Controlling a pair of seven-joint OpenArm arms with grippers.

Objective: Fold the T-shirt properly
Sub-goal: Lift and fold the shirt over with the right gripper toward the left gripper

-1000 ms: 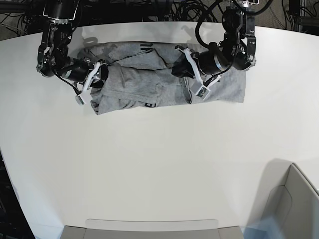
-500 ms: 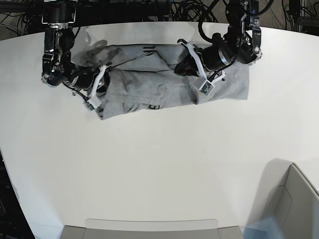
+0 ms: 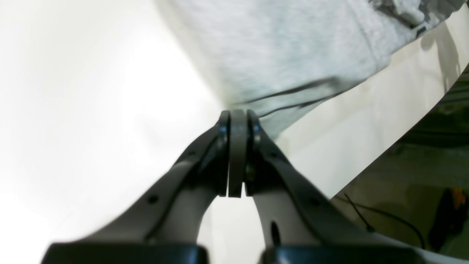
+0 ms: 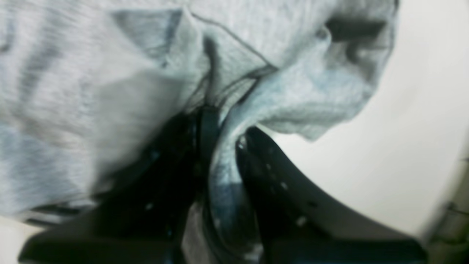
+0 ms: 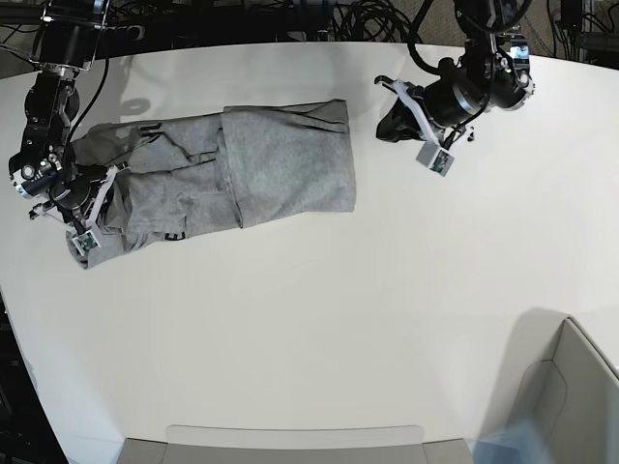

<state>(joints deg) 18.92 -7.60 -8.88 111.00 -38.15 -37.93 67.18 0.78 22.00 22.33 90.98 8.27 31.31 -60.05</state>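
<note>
The heather-grey T-shirt (image 5: pixel 280 164) lies crumpled lengthwise on the white table at the far left, with a smoother flap over its right half. My right gripper (image 5: pixel 102 198) is at the shirt's left end. In the right wrist view, the right gripper (image 4: pixel 223 146) is shut on a bunched fold of the T-shirt (image 4: pixel 293 91). My left gripper (image 5: pixel 389 124) hovers to the right of the shirt, apart from it. In the left wrist view, the left gripper (image 3: pixel 237 115) is shut, pads pressed together with nothing between them. The T-shirt (image 3: pixel 285 47) shows beyond its tips.
A grey box (image 5: pixel 571 396) stands at the near right corner. A grey tray (image 5: pixel 290 440) sits along the near edge. Black cables (image 5: pixel 358 19) hang behind the table's far edge. The left end of the shirt lies close to the table's left edge (image 5: pixel 19 280).
The shirt has slid left across the table, pulled by my right gripper, which closed on its left end. My left gripper has come off the shirt and now sits to its right.
</note>
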